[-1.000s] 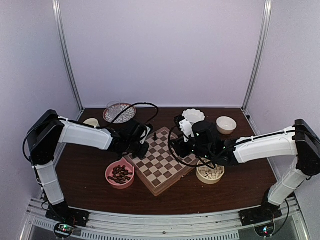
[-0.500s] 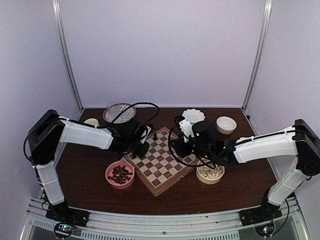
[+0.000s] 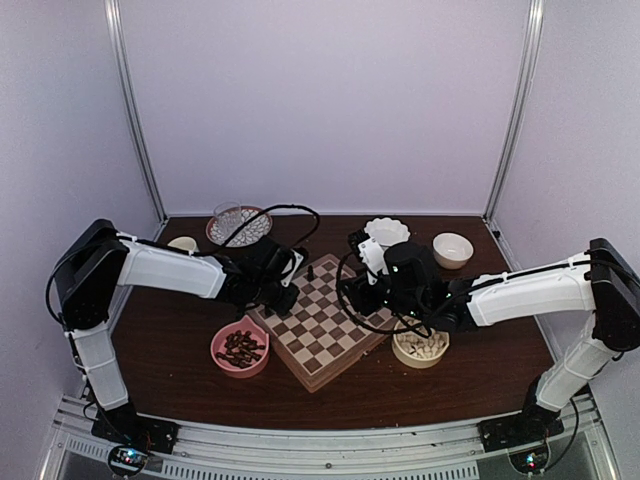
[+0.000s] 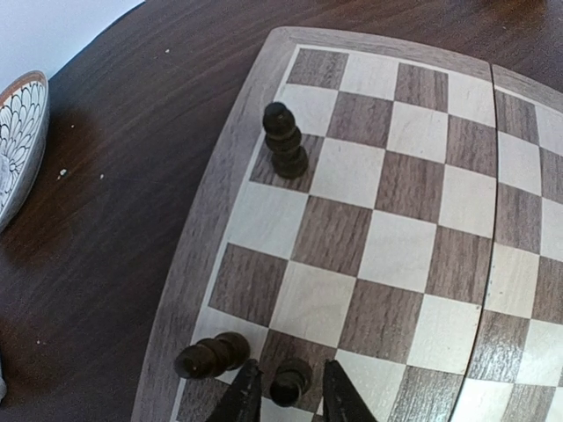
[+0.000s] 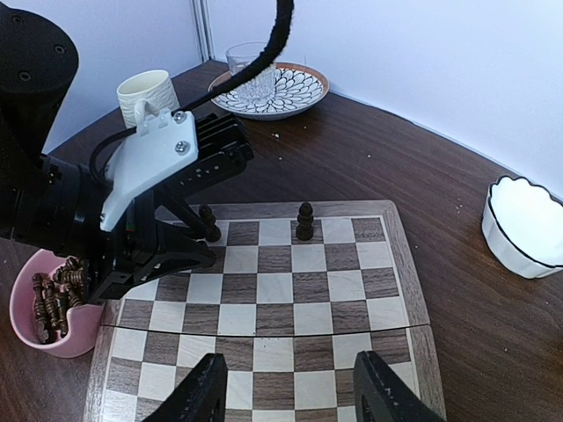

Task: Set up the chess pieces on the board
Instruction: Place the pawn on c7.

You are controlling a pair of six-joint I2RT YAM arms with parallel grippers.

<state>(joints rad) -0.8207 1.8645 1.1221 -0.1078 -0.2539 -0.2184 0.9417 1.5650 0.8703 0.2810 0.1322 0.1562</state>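
The board (image 3: 322,350) lies at an angle mid-table. In the left wrist view three dark chess pieces stand along its edge rows: one (image 4: 285,141) further up, one (image 4: 211,354) lower down, and one (image 4: 291,380) between the fingers of my left gripper (image 4: 286,391). The jaws stand slightly apart from that piece, a thin gap on each side, so the gripper is open. My right gripper (image 5: 286,387) hovers open over the board (image 5: 405,264) with nothing between its fingers. It looks across at my left gripper (image 3: 288,297) and two pieces (image 5: 304,220).
A pink bowl (image 3: 240,347) of dark pieces sits left of the board. A tan bowl (image 3: 420,347) of cream pieces sits to the right. At the back stand two white bowls (image 3: 386,231), a patterned plate (image 3: 238,225) with a glass, and a cream cup (image 3: 182,244).
My left gripper's jaws have parted a little around the dark piece on the board. Neither arm has visibly shifted.
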